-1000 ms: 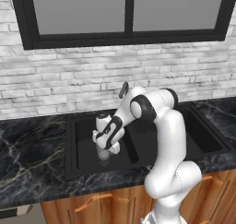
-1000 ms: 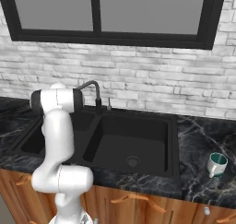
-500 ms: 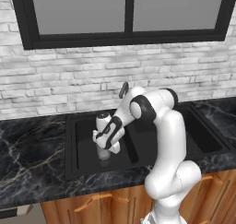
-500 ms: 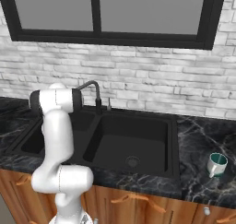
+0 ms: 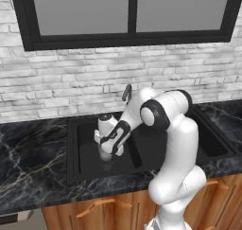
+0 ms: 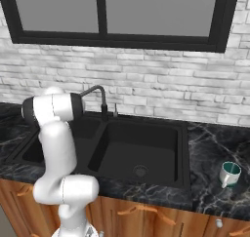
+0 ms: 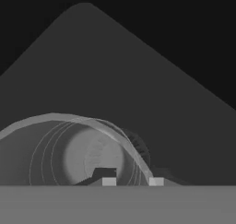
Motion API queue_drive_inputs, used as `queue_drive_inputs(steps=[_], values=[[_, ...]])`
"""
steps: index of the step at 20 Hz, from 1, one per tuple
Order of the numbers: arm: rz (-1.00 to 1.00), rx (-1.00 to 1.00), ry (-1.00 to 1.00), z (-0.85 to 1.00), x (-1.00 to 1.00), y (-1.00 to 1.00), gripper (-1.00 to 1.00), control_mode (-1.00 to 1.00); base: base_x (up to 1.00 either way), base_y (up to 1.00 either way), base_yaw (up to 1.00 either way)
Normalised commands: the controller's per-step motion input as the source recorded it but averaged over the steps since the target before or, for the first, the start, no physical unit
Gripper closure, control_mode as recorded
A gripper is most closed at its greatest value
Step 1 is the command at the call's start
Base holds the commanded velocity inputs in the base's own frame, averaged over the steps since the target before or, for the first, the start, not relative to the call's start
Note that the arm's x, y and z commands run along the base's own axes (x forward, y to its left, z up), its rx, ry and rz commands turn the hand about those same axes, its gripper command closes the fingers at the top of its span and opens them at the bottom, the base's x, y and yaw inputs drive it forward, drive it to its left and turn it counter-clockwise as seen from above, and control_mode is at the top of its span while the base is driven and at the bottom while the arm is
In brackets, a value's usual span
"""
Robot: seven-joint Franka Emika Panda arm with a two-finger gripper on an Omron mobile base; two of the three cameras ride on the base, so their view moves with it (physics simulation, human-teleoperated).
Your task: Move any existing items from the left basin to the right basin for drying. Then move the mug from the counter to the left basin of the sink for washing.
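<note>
The arm has shifted a little since a second ago, hand's still low in the left basin (image 5: 85, 151) with the gripper (image 7: 132, 181) pinched narrow over the rim of the translucent cup (image 7: 73, 149), looks like a grip, so the lift toward the right basin (image 6: 136, 150) seems to be starting

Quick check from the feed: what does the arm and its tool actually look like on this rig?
The arm is glossy white with rounded, tube-like links and dark, nearly black bands at the joints. No loose cables or markings show. The hand is white with black trim. The tool ends in two small fingertips with pale, square faces.
</note>
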Motion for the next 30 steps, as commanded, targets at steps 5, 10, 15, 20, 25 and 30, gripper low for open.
queue_drive_inputs(steps=[5, 10, 15, 20, 25, 30], values=[[0.00, 0.00, -0.06, 0.67, -0.15, 0.03, 1.00, -1.00, 0.00, 0.00, 0.00], [0.00, 0.00, -0.07, 0.71, -0.21, 0.00, 1.00, -1.00, 0.00, 0.00, 0.00], [0.00, 0.00, -0.05, 0.72, -0.22, 0.00, 1.00, -1.00, 0.00, 0.00, 0.00], [0.00, 0.00, -0.02, 0.64, -0.25, 0.00, 1.00, -1.00, 0.00, 0.00, 0.00], [0.00, 0.00, 0.00, 0.58, -0.26, 0.00, 1.00, -1.00, 0.00, 0.00, 0.00], [0.00, 0.00, 0.00, 0.57, -0.30, -0.19, 1.00, -1.00, 0.00, 0.00, 0.00]])
